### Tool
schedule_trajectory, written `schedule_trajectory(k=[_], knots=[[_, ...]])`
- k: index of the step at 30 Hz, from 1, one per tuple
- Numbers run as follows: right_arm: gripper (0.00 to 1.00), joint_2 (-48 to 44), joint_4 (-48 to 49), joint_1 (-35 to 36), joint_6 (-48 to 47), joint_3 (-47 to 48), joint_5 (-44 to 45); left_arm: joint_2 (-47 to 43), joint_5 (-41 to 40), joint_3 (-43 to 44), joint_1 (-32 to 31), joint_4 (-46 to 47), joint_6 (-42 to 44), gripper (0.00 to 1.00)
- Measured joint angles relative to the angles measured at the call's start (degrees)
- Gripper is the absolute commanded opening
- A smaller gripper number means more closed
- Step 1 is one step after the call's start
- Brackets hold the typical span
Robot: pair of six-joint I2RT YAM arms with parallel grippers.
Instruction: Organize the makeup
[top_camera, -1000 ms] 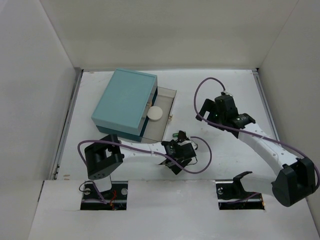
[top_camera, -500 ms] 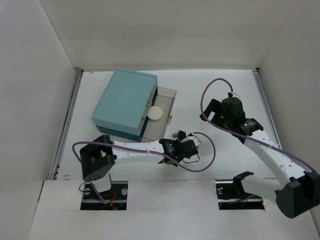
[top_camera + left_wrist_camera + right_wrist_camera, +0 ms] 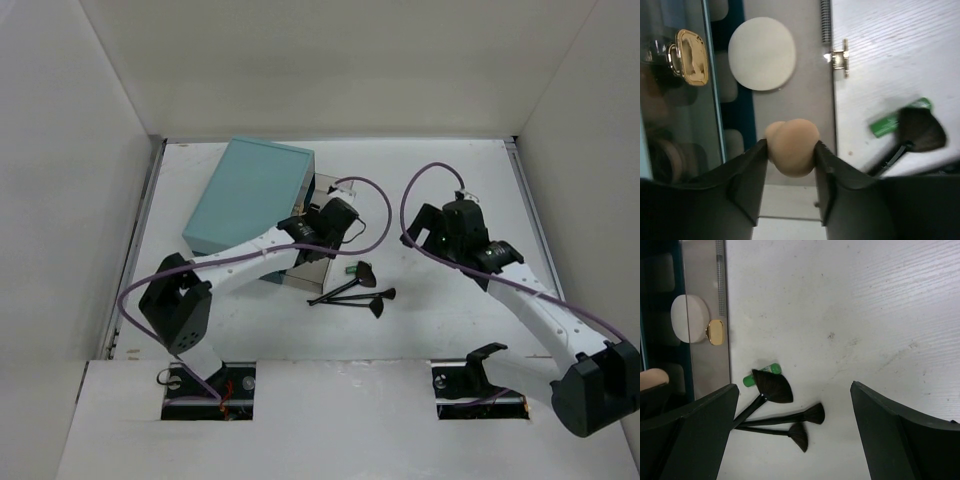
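Left wrist view had the action: the left jaws were closed snugly on the peach sponge [image 3: 792, 147], one finger pressing each side, nothing else in the grip. The sponge hung over the grey floor of the tray [image 3: 810, 75] that juts from the right side of the teal box [image 3: 255, 195]. Whether it touched that floor, I couldn't tell. Close by in the same tray lay the round white puff [image 3: 761, 53], flat and apart from the sponge. A gold clasp [image 3: 690, 56] showed at the glass edge to the puff's left in this view, and the shapes behind the glass were too dim to name.

From above, the left arm [image 3: 250, 260] stretched from its near base across the box's near-right corner and covered most of the tray. On the desk [image 3: 450, 180], just right of the tray and toward the near side, three black-handled brushes [image 3: 350, 290] lay in a loose fan, handles meeting at the left and heads spread to the right. A small green tube [image 3: 760, 375] sat against the farthest brush head.

Over on the right, the right jaws stood wide open and held nothing, hovering above bare desk to the right of the brushes and well apart from them.
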Motion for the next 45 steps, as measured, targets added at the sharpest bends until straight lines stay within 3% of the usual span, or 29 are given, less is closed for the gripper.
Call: schedule_trajectory(k=[2, 7, 13, 21, 29, 38, 41, 45], knots=[[1.00, -0.1, 0.1, 0.1, 0.1, -0.2, 0.0, 2.1, 0.0, 0.1, 1.5, -0.1, 0.5, 0.67], [1.00, -0.8, 0.0, 0.3, 0.2, -0.9, -0.1, 2.8, 0.2, 0.3, 1.2, 0.3, 2.1, 0.91], [1.00, -3.5, 0.0, 0.3, 0.1, -2.1, -0.2, -1.2, 1.0, 0.3, -3.1, 1.6, 4.9, 0.94], [1.00, -6.6, -0.5, -3.6, -0.1, -4.4, -0.5, -6.5, 14.4, -6.8, -10.8, 7.3, 7.3, 0.92], [1.00, -10.5, -0.4, -7.9, -1.1, -4.5, -0.5, 2.3, 22.8, -9.0, -11.4, 9.1, 8.1, 0.82], [1.00, -10.6, -0.4, -8.1, -1.6, -4.5, -0.9, 10.6, 24.6, -8.0, -10.3, 9.2, 8.9, 0.81], [1.00, -10.5, -0.4, -8.3, -1.6, -4.5, -1.1, 11.5, 24.4, -7.1, -9.9, 9.2, 9.0, 0.72], [1.00, -10.5, -0.4, -8.6, -1.6, -4.5, -1.3, 12.7, 23.8, -5.7, -9.9, 9.3, 9.2, 0.50]])
